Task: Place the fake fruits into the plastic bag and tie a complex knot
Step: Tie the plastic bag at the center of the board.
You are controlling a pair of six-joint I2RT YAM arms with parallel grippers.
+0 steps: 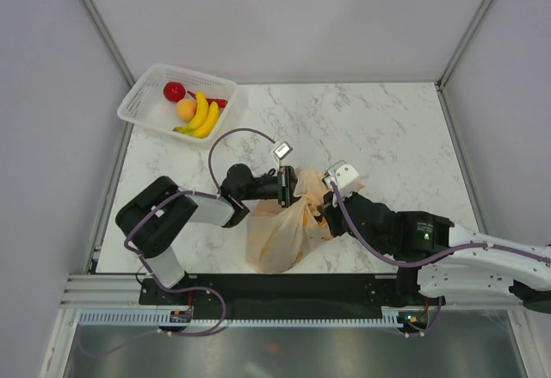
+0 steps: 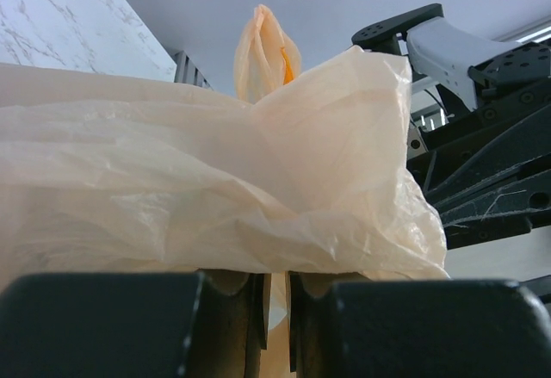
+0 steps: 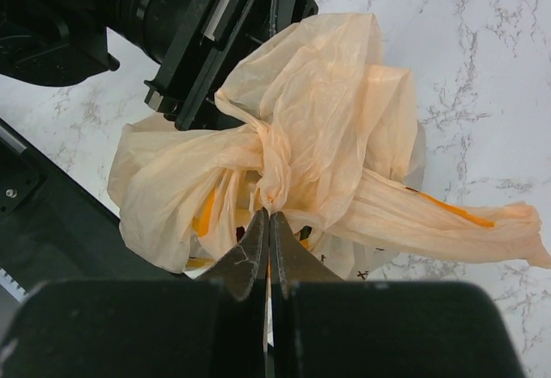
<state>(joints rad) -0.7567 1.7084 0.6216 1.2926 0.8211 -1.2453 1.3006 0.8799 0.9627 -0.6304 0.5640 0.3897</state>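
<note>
The peach plastic bag point(image 1: 277, 232) lies on the marble table between both arms. Its handle strips are bunched into a knot point(image 3: 274, 167), with one long flat end point(image 3: 448, 219) sticking out to the right. My left gripper point(image 1: 289, 187) is shut on a fold of the bag point(image 2: 215, 197), with film pinched between its fingers point(image 2: 245, 309). My right gripper point(image 3: 269, 216) is shut on the twisted strip just under the knot. A red apple point(image 1: 174, 91), peach point(image 1: 186, 108), bananas point(image 1: 201, 117) and red chili point(image 1: 217, 102) lie in the basket. What is inside the bag is hidden.
The white lattice basket point(image 1: 138, 102) stands at the table's far left corner. The two wrists are close together over the bag; the left wrist shows in the right wrist view point(image 3: 198, 25). Enclosure walls ring the table.
</note>
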